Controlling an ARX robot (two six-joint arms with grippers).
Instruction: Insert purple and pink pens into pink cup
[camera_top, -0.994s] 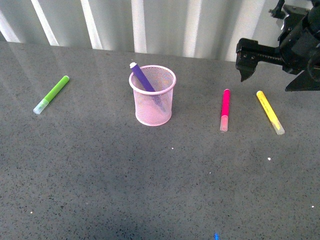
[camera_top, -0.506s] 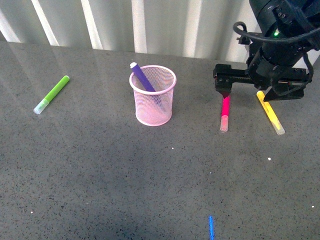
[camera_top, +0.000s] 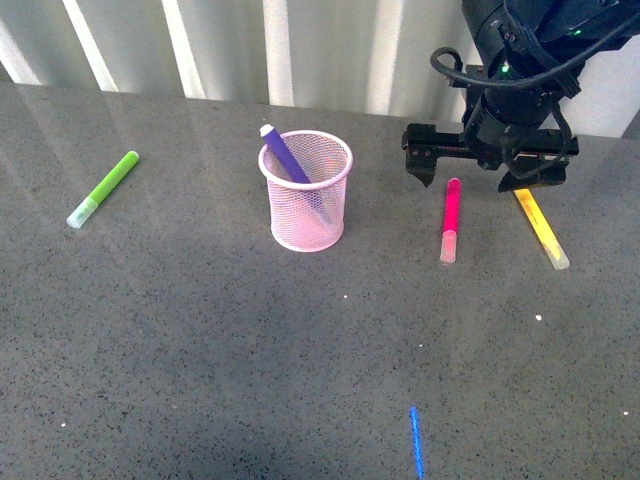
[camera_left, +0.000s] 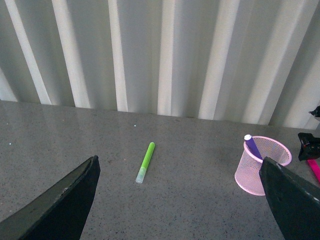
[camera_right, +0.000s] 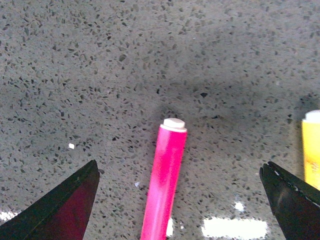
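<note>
Over pink pen (camera_top: 451, 215): R tool (camera_top: 466, 180), splayed

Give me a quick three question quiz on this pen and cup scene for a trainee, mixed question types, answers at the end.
1. True or false: the purple pen already stands inside the pink cup.
2. Which one is the open right pincer positioned over? A) lime-green marker B) pink pen C) yellow marker
3. How many markers lie flat on the table, outside the cup?
Key: 1 true; 2 B; 3 three.
</note>
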